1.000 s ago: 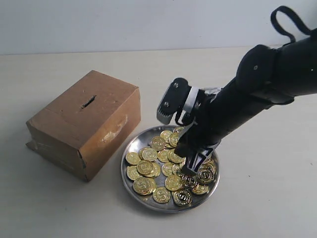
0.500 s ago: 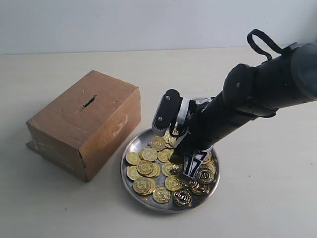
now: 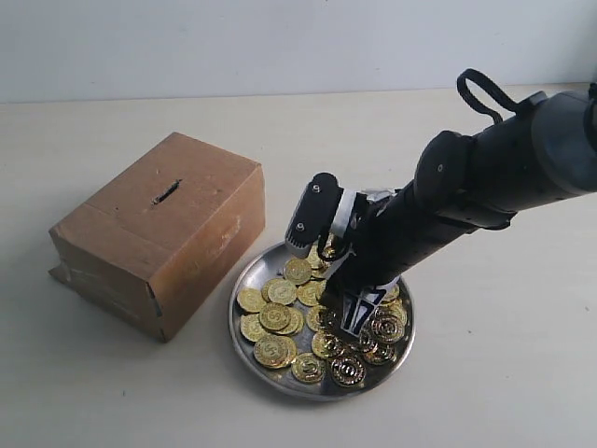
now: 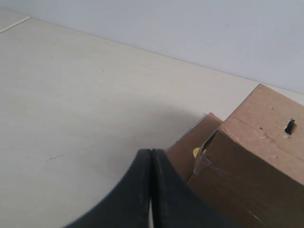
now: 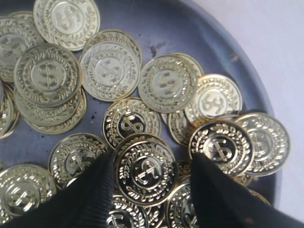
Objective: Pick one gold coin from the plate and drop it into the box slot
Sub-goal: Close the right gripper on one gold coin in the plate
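The shiny plate [image 3: 244, 276] holds several gold coins [image 3: 273, 316] and lies right of the brown cardboard box [image 3: 159, 233], whose dark slot [image 3: 166, 193] is cut in the top. My right gripper [image 3: 354, 324] reaches down into the plate. In the right wrist view it [image 5: 152, 159] stands open, its black fingers [image 5: 95, 190] on either side of one gold coin [image 5: 145, 168] that lies flat on the pile. The plate's bare floor [image 5: 199, 33] shows beyond. My left gripper [image 4: 151, 152] is shut and empty, raised beside the box [image 4: 256, 161], with the slot [image 4: 288, 126] in sight.
Pale tabletop [image 3: 112, 392] surrounds the box and plate. The right arm's bulk [image 3: 485, 177] hangs over the plate's far right side. A speck of yellow [image 4: 195, 152] shows in a gap at the box's taped corner.
My right gripper has come down and a little leftward into the plate, ending among the coins. Box and plate have stayed put.
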